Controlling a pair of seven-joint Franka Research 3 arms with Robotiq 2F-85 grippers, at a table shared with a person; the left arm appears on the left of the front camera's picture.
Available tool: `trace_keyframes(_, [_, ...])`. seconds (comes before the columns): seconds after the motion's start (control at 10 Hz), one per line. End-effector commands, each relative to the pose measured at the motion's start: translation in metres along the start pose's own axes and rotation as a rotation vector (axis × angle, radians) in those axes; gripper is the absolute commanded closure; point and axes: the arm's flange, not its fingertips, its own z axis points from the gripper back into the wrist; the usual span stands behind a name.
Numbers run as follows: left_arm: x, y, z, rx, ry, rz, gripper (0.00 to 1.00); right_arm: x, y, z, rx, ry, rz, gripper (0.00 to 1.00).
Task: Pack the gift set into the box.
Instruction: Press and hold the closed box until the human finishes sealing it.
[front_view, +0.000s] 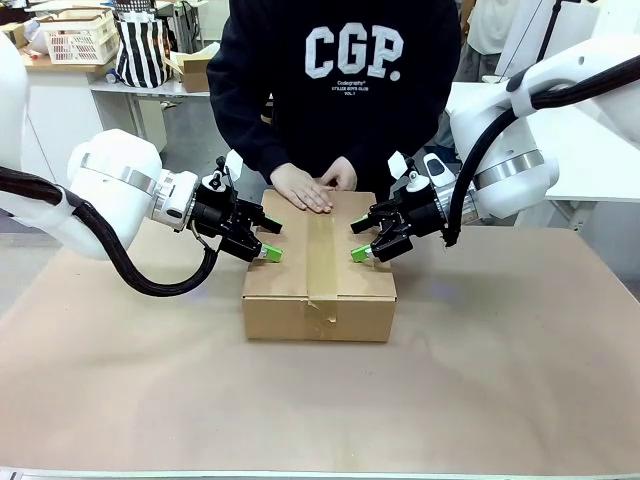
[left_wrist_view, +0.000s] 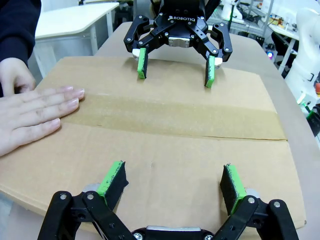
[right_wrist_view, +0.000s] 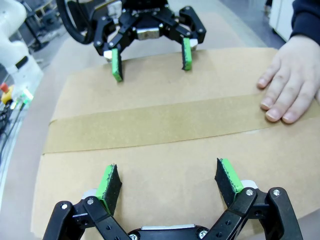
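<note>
Large brown corrugated cardboard box (front_view: 319, 270), flaps taped closed; left tool (front_view: 270, 241) and right tool (front_view: 361, 241) hover over its top, fingers apart; person's hands (front_view: 303, 187) press its far edge.

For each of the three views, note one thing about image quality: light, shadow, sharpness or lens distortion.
Front view: even, soft light, the box sharp, with a faint shadow at its base. Left wrist view: wide-angle bending of the box edges; the left hand looms large. Right wrist view: the same curving; the right hand is crisp, the background softer.
</note>
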Motion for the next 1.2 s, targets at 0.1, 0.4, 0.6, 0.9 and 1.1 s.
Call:
trace_keyframes(0.1, [-0.0047,-0.0015,-0.0004,-0.002,0.004,-0.008,0.0,-0.0055,0.0028,-0.0017,-0.013,-0.002,-0.002,0.0])
trace_keyframes(0.4, [-0.0047,-0.0015,-0.0004,-0.002,0.004,-0.008,0.0,-0.0055,0.0028,-0.0017,-0.013,-0.002,-0.002,0.0])
trace_keyframes(0.6, [-0.0047,-0.0015,-0.0004,-0.002,0.004,-0.008,0.0,-0.0055,0.0028,-0.0017,-0.013,-0.002,-0.002,0.0])
trace_keyframes(0.9, [-0.0047,-0.0015,-0.0004,-0.002,0.004,-0.008,0.0,-0.0055,0.0028,-0.0017,-0.013,-0.002,-0.002,0.0])
trace_keyframes(1.1, [-0.0047,-0.0015,-0.0004,-0.002,0.004,-0.008,0.0,-0.0055,0.0028,-0.0017,-0.013,-0.002,-0.002,0.0])
